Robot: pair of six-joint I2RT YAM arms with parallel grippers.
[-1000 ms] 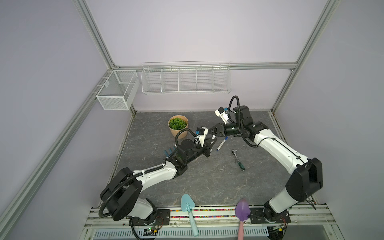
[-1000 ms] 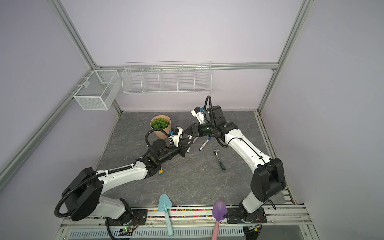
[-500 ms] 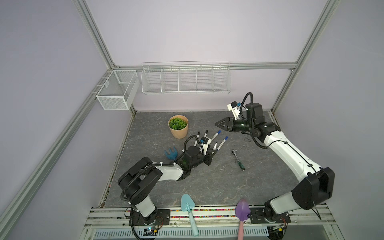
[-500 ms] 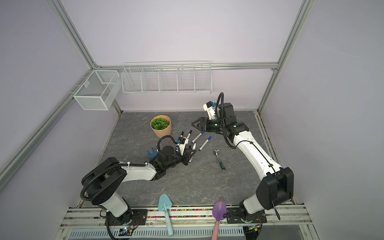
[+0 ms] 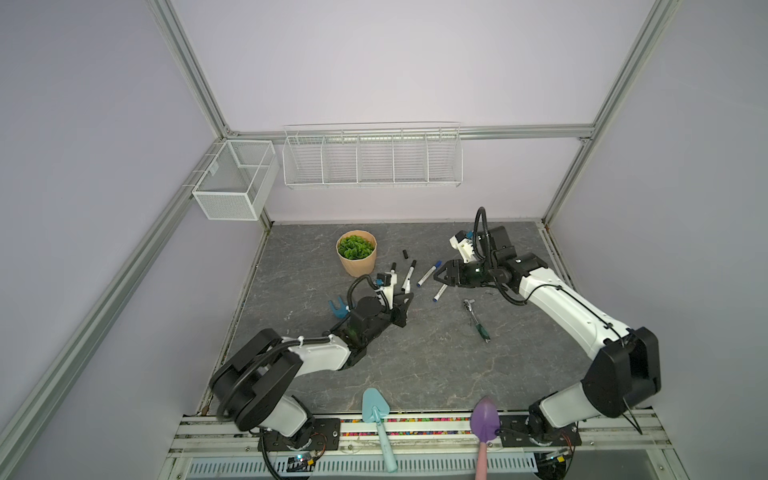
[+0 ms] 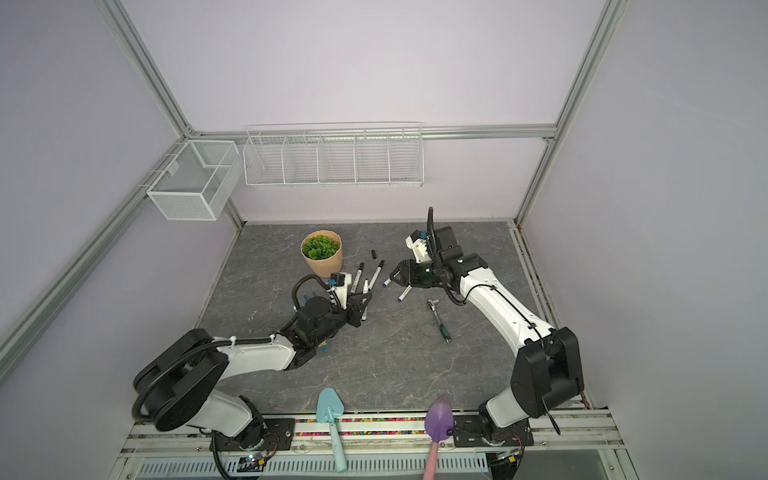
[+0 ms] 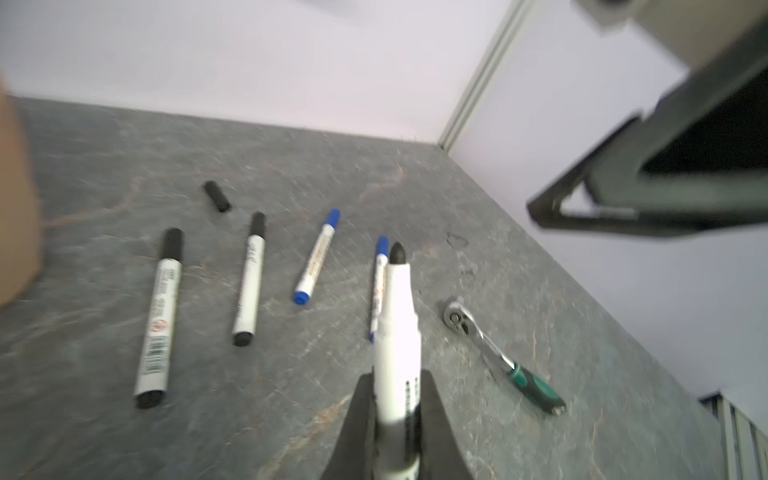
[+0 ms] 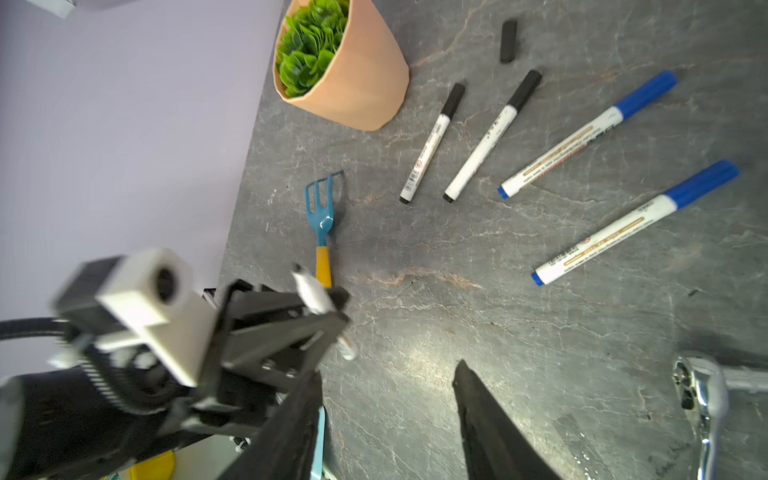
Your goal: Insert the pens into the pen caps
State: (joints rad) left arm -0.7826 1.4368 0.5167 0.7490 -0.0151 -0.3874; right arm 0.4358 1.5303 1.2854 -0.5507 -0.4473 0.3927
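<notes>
One pen (image 7: pixel 397 316) is pinched by the left claw (image 7: pixel 397 380); the cap (image 7: pixel 217 196) could be knocked away by the spread right claw (image 8: pixel 388 370).

Two black-capped pens (image 8: pixel 432 141) (image 8: pixel 490 137) and two blue-capped pens (image 8: pixel 582 137) (image 8: pixel 631 220), white-barrelled with print, lie flat, fanned and apart on the counter (image 8: pixel 457 257). A loose black cap (image 8: pixel 508 40) lies alone near their capped ends. A fifth pen (image 7: pixel 397 324), black tip bare, sticks out of the clamped left hand (image 7: pixel 395 384)
</notes>
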